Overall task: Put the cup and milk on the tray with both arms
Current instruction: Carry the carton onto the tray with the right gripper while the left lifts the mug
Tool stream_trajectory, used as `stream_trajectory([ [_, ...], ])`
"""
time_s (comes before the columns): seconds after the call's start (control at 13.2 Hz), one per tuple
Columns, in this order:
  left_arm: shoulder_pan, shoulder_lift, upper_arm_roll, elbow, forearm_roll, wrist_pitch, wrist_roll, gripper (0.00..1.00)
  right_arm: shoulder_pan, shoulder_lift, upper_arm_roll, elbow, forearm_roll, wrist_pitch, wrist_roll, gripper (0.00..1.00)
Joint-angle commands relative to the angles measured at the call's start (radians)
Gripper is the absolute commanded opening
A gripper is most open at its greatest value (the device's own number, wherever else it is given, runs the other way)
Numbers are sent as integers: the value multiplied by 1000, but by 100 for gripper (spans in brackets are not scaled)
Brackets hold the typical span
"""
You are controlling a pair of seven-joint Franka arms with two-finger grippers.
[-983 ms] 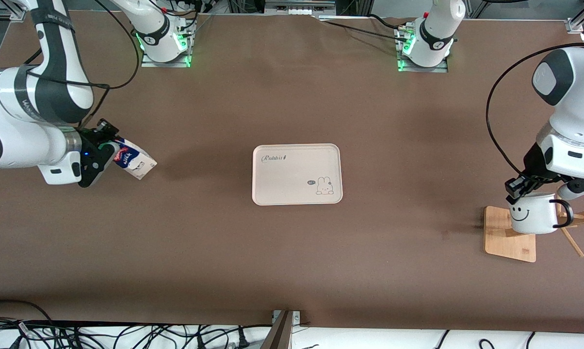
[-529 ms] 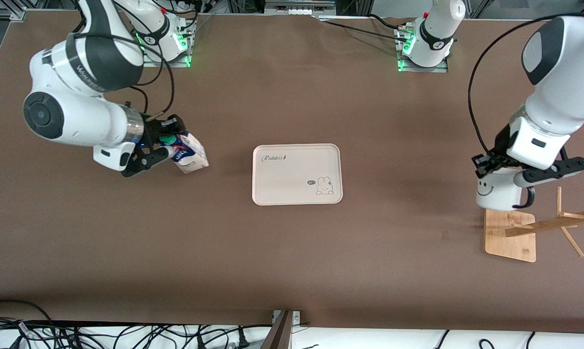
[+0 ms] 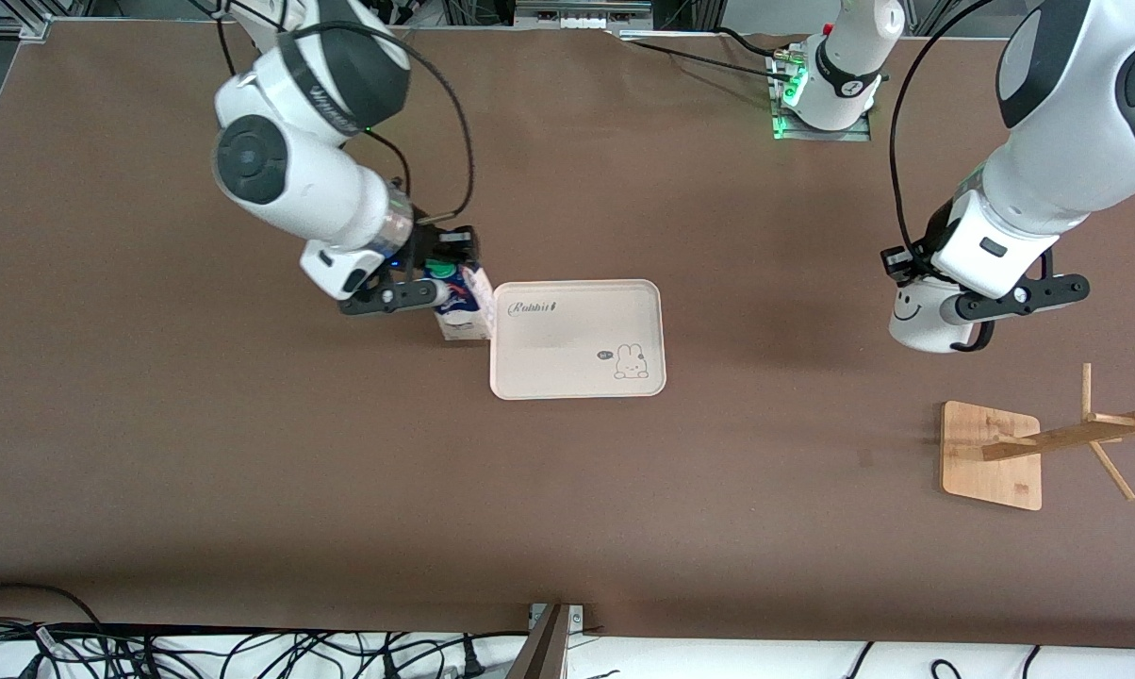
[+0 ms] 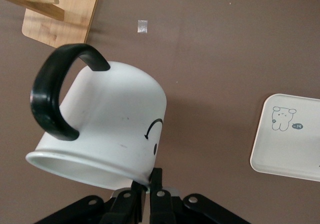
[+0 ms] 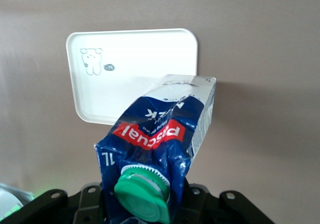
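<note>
Both of the task's things are lifted, and neither has been set down yet. The milk (image 3: 462, 304) is gripped near its green-capped top by the right pincer (image 3: 433, 279), whose fingers are clenched on the carton. It is carried in the air over the counter (image 3: 567, 509), just at the tray's edge toward the right arm's end. In the right wrist view the milk (image 5: 160, 149) is seen hanging in front of the tray (image 5: 131, 69), which lies bare.

The cup (image 3: 926, 321) is held by its rim in the left pincer (image 3: 910, 275), shut on the wall of the mug. It is carried over bare counter, well apart from the tray (image 3: 577, 338) and toward the left arm's end. In the left wrist view the cup (image 4: 107, 126) is seen tilted, with its black handle (image 4: 57, 96) turned away from the pincer (image 4: 146, 189). The wooden rack (image 3: 996, 453) stands apart from it, nearer to the front camera.

The picking up is judged as done for both arms. What is left is the carrying over the tray, the lowering and the release. The milk appears almost arrived, though its height over the tray cannot be judged well from above. The cup has the longer way left.
</note>
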Motion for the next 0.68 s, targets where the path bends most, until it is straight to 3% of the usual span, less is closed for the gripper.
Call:
stream_trajectory([
  [0.0, 3, 20, -26, 35, 1, -99, 3, 0, 47, 39, -6, 1, 12, 78, 91, 46],
  [0.3, -5, 21, -55, 35, 3, -217, -27, 0, 79, 111, -6, 4, 0, 154, 80, 46],
  [0.6, -42, 39, -57, 37, 1, -303, -21, 0, 96, 182, -6, 7, -77, 187, 27, 46],
])
